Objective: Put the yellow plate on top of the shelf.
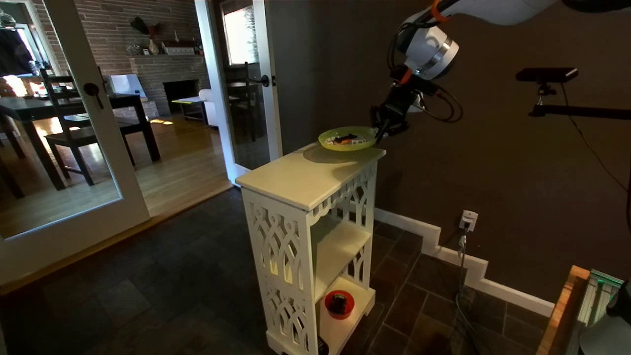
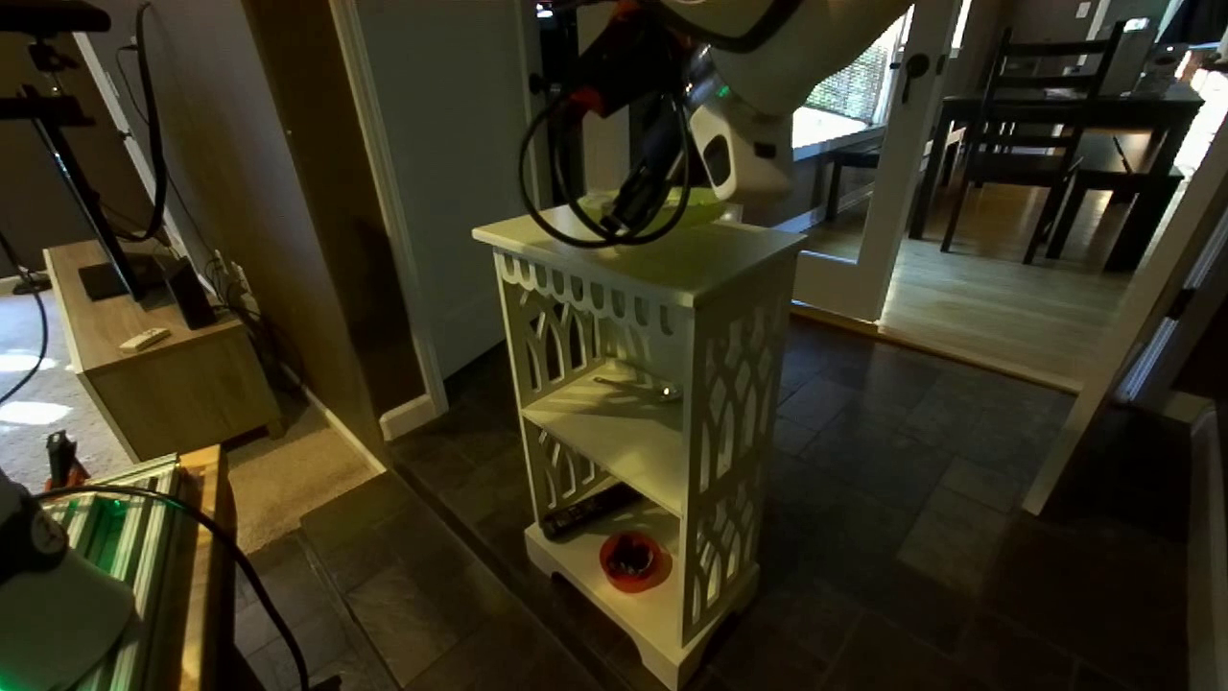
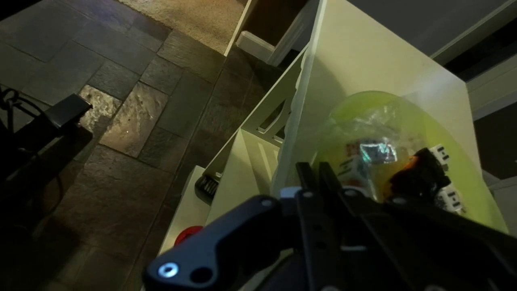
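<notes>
The yellow-green plate (image 1: 345, 147) is over the wall-side end of the white shelf's top (image 1: 291, 172), with a shadow beneath it. I cannot tell whether its base touches the top. The plate also shows in the wrist view (image 3: 420, 115), over the shelf's top (image 3: 375, 52), and partly behind cables in an exterior view (image 2: 702, 207). It holds a clear plastic wrapper, white pieces and a dark-and-orange item. My gripper (image 1: 379, 135) comes from above and is shut on the plate's rim; its fingertips (image 3: 315, 165) are close together with the rim between them.
A red bowl (image 1: 339, 304) with dark contents and a black item (image 2: 590, 511) lie on the shelf's bottom tier. A brown wall (image 1: 493, 162) stands behind the shelf. Glass doors (image 1: 246, 98) stand open beyond. A camera on a bar (image 1: 547, 75) juts out near the arm.
</notes>
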